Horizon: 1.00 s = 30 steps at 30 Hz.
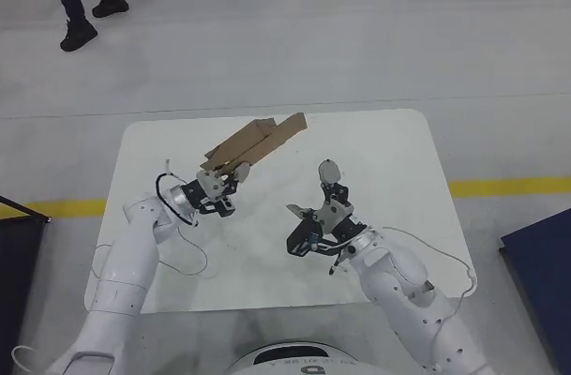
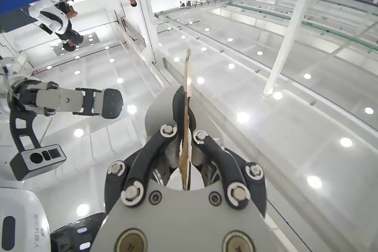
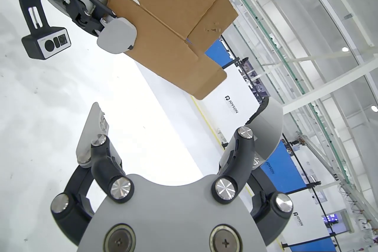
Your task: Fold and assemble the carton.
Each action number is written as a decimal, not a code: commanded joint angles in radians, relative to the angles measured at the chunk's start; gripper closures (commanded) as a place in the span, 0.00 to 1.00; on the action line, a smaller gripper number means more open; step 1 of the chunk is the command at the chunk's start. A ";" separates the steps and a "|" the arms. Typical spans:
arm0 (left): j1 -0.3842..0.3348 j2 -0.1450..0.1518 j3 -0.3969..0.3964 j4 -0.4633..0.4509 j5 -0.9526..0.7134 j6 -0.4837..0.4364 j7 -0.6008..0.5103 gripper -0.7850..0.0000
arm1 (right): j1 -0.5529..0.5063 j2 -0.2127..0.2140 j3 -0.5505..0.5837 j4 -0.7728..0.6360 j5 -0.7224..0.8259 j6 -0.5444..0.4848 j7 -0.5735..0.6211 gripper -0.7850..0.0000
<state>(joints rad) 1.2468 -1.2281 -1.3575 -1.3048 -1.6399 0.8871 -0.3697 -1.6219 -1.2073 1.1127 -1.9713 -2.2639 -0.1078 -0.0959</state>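
Left gripper tight on flat carton, right gripper wide open

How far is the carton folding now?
Done: the carton is held up off the table. In hand: the left gripper is shut on its edge; the right gripper is open, apart from it. Left: the carton is flat, no flap folded, so all the assembly remains.

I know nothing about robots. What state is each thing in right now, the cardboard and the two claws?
carton: flattened, not yet assembled, gripped at one end.
left claw: shut on the carton.
right claw: open, holding nothing, apart from the carton.
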 commanded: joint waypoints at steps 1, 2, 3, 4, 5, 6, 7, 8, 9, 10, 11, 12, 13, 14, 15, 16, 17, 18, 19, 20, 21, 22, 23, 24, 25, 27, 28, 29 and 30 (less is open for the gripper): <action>0.000 0.000 0.000 0.000 -0.001 0.000 0.000 1.00 | 0.000 0.000 0.000 0.000 -0.001 0.000 0.000 0.00; 0.003 -0.001 0.000 0.002 -0.014 0.000 -0.005 1.00 | 0.000 0.000 0.000 0.000 -0.001 0.000 0.000 0.00; 0.015 -0.005 0.009 0.023 -0.075 0.033 -0.006 1.00 | 0.000 0.000 0.000 0.000 -0.001 0.000 0.000 0.00; 0.008 -0.005 0.018 0.043 -0.111 0.082 0.026 1.00 | 0.000 0.000 0.000 0.000 -0.001 0.000 0.000 0.00; -0.001 -0.006 0.025 0.066 -0.140 0.121 0.059 1.00 | -0.004 -0.002 -0.005 0.002 0.041 0.000 -0.012 0.00; -0.004 -0.008 0.044 0.092 -0.192 0.125 0.085 1.00 | -0.005 -0.004 -0.009 0.009 0.116 -0.021 -0.034 0.00; -0.007 -0.009 0.076 0.097 -0.245 0.125 0.106 1.00 | 0.003 -0.005 -0.004 0.016 0.175 -0.048 -0.054 0.00; -0.014 -0.005 0.098 0.097 -0.264 0.125 0.138 1.00 | 0.010 -0.006 0.003 0.021 0.229 -0.066 -0.073 0.00; -0.018 0.000 0.113 0.098 -0.279 0.125 0.164 1.00 | 0.013 -0.007 0.008 0.028 0.299 -0.092 -0.091 0.00; -0.019 0.006 0.131 0.092 -0.295 0.125 0.176 1.00 | 0.020 -0.007 0.017 0.037 0.352 -0.130 -0.101 0.00; -0.019 0.013 0.149 0.083 -0.306 0.125 0.188 1.00 | 0.031 -0.005 0.030 0.039 0.371 -0.151 -0.103 0.02; -0.020 0.021 0.163 0.073 -0.311 0.125 0.198 1.00 | 0.033 -0.005 0.038 0.045 0.407 -0.171 -0.106 0.13; -0.019 0.029 0.176 0.064 -0.330 0.125 0.194 1.00 | 0.038 -0.004 0.046 0.049 0.439 -0.198 -0.106 0.19; -0.018 0.037 0.187 0.057 -0.358 0.125 0.185 1.00 | 0.045 -0.003 0.055 0.051 0.451 -0.218 -0.103 0.17; -0.020 0.045 0.194 0.050 -0.375 0.125 0.182 1.00 | 0.049 -0.002 0.062 0.054 0.459 -0.230 -0.097 0.16; -0.022 0.054 0.202 0.043 -0.388 0.125 0.183 1.00 | 0.052 -0.001 0.068 0.056 0.472 -0.238 -0.089 0.16; -0.023 0.062 0.209 0.037 -0.411 0.125 0.175 1.00 | 0.054 -0.001 0.073 0.060 0.490 -0.244 -0.080 0.13; -0.023 0.069 0.216 0.032 -0.437 0.125 0.165 1.00 | 0.055 -0.001 0.080 0.065 0.513 -0.245 -0.072 0.14; -0.024 0.077 0.224 0.025 -0.459 0.125 0.158 1.00 | 0.055 -0.002 0.090 0.072 0.551 -0.242 -0.068 0.16; -0.023 0.086 0.237 0.014 -0.485 0.125 0.147 1.00 | 0.053 -0.003 0.101 0.078 0.599 -0.240 -0.074 0.18; -0.022 0.094 0.248 0.006 -0.513 0.125 0.137 1.00 | 0.049 -0.003 0.115 0.084 0.647 -0.238 -0.081 0.20; -0.023 0.104 0.259 -0.001 -0.535 0.125 0.133 1.00 | 0.043 -0.003 0.127 0.091 0.700 -0.246 -0.092 0.22; -0.022 0.113 0.273 -0.009 -0.557 0.125 0.131 1.00 | 0.037 -0.003 0.142 0.100 0.756 -0.257 -0.102 0.25; -0.024 0.124 0.290 -0.017 -0.576 0.125 0.133 1.00 | 0.033 -0.003 0.156 0.110 0.807 -0.267 -0.106 0.27; -0.026 0.134 0.303 -0.020 -0.594 0.125 0.133 1.00 | 0.027 -0.004 0.164 0.121 0.874 -0.286 -0.113 0.27; -0.029 0.152 0.335 -0.028 -0.646 0.125 0.125 1.00 | 0.025 -0.004 0.172 0.146 0.985 -0.341 -0.121 0.25; -0.034 0.162 0.349 -0.029 -0.666 0.125 0.125 1.00 | 0.026 -0.005 0.171 0.161 1.040 -0.371 -0.120 0.24; -0.038 0.170 0.365 -0.033 -0.687 0.125 0.123 1.00 | 0.029 -0.005 0.168 0.179 1.097 -0.405 -0.120 0.18; -0.043 0.179 0.384 -0.038 -0.703 0.125 0.124 1.00 | 0.036 -0.006 0.165 0.196 1.146 -0.433 -0.117 0.16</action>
<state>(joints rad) 1.2077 -1.0567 -0.9909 -1.3387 -2.3272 1.0123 -0.2461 -1.5912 -1.2128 1.2808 -1.7904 -1.1802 -0.5129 -0.2156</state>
